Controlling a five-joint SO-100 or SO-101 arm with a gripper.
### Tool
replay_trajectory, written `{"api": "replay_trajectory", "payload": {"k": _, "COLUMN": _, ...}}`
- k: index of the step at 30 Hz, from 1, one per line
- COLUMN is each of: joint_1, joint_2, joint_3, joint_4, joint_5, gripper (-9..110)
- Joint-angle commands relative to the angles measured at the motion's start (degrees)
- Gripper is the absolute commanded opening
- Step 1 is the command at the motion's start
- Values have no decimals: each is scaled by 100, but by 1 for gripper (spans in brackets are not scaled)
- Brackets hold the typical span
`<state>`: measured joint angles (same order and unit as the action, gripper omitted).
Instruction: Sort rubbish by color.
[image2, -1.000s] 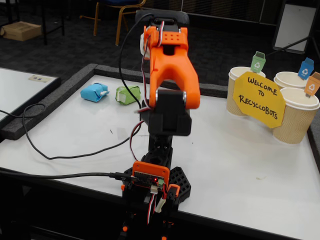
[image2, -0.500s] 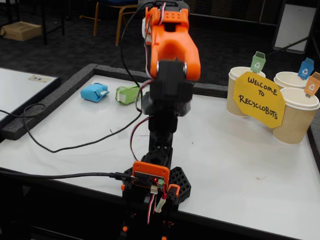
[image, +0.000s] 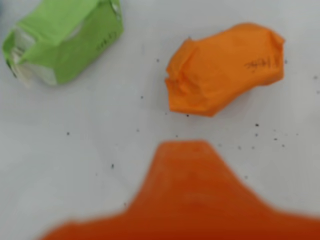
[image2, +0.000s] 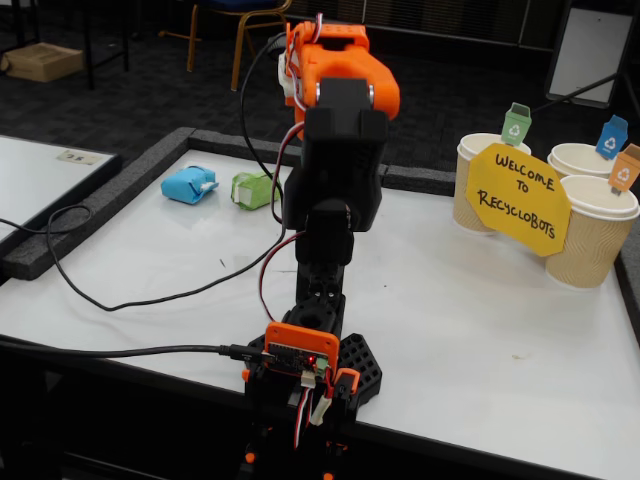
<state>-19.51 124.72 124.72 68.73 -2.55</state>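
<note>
Arm (image2: 335, 130) reached out over the wads.
It had stretched forward; green wad (image: 62, 42) and orange wad (image: 225, 67) lay apart below on the table (image2: 480, 320) (blue wad (image2: 189, 185) further left); claw state unclear.

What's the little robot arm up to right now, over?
Gripper above table, empty; jaw state unclear. Orange wad just ahead, green wad to its left in wrist view. Blue wad untouched. Nothing blocking.

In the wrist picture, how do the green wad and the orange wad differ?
The green wad is boxier, with white showing at its torn end; the orange wad is rounder and one colour all over. The green one lies at the upper left, cut by the frame's edge; the orange one lies at the upper right, wholly in view. Both are crumpled, bear small dark handwriting and rest on the white table.
</note>
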Motion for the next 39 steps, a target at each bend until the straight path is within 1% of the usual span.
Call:
{"api": "replay_trajectory", "payload": {"k": 1, "joint_1": 132, "joint_2": -158, "joint_3": -1107, "joint_4": -229, "joint_5": 35, "gripper": 7}}
{"api": "replay_trajectory", "payload": {"k": 7, "joint_1": 396, "joint_2": -1072, "joint_3": -1635, "joint_4": -492, "joint_5": 35, "gripper": 7}}
{"api": "replay_trajectory", "payload": {"k": 16, "joint_1": 738, "joint_2": -2285, "joint_3": -2136, "joint_4": -466, "joint_5": 26, "gripper": 7}}
{"api": "replay_trajectory", "payload": {"k": 23, "joint_1": 765, "joint_2": -2602, "joint_3": -2338, "joint_4": -290, "joint_5": 26, "gripper": 17}}
{"api": "replay_trajectory", "payload": {"k": 29, "joint_1": 835, "joint_2": -2742, "joint_3": -2487, "joint_4": -325, "joint_5": 9, "gripper": 20}}
{"api": "replay_trajectory", "payload": {"k": 33, "joint_1": 765, "joint_2": -2900, "joint_3": -2549, "joint_4": -334, "joint_5": -835, "gripper": 20}}
{"api": "replay_trajectory", "payload": {"k": 38, "joint_1": 835, "joint_2": -3155, "joint_3": -2856, "joint_4": -255, "joint_5": -870, "gripper": 20}}
{"api": "replay_trajectory", "payload": {"k": 39, "joint_1": 844, "joint_2": -3208, "joint_3": -2927, "joint_4": -229, "joint_5": -1055, "gripper": 20}}
